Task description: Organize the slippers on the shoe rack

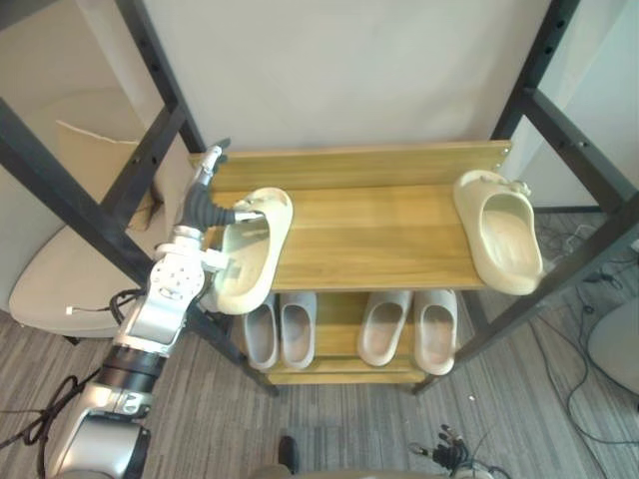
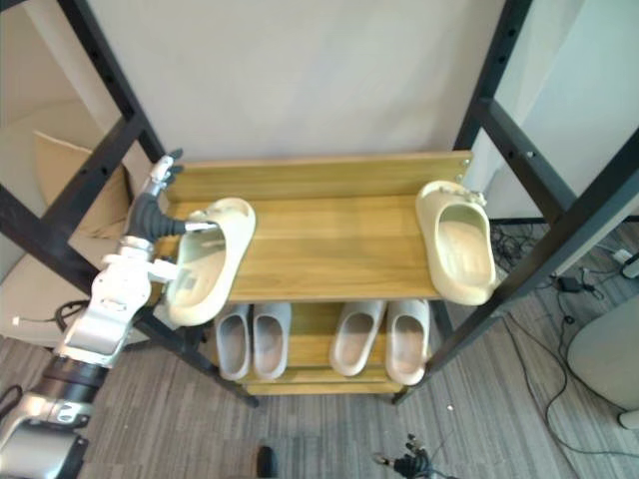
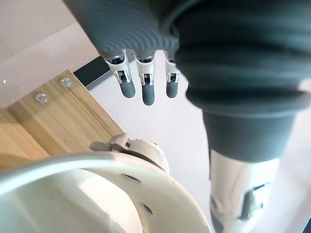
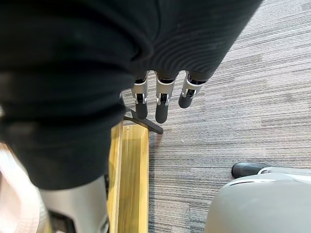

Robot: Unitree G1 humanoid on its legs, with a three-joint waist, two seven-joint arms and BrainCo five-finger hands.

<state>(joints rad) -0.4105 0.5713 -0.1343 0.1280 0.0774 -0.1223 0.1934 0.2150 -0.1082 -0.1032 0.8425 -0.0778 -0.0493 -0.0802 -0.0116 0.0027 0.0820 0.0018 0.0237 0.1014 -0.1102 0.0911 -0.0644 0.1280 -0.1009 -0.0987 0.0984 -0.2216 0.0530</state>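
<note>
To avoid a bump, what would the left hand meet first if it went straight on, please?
The left hand would likely meet the back board at its left end, else the wall behind; depth is unclear.

A plain white wall (image 1: 349,70) backs black metal frame beams (image 1: 529,70), grey striped carpet (image 1: 220,419) and a beige cushioned chair (image 1: 60,269).

No legible text or signs anywhere

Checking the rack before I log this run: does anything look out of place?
Yes. The two cream slippers on the top shelf are not paired: the left slipper sits at the left end by the left hand, the right slipper at the far right end, angled. Both overhang the shelf's edge. The grey slippers below look neat.
</note>
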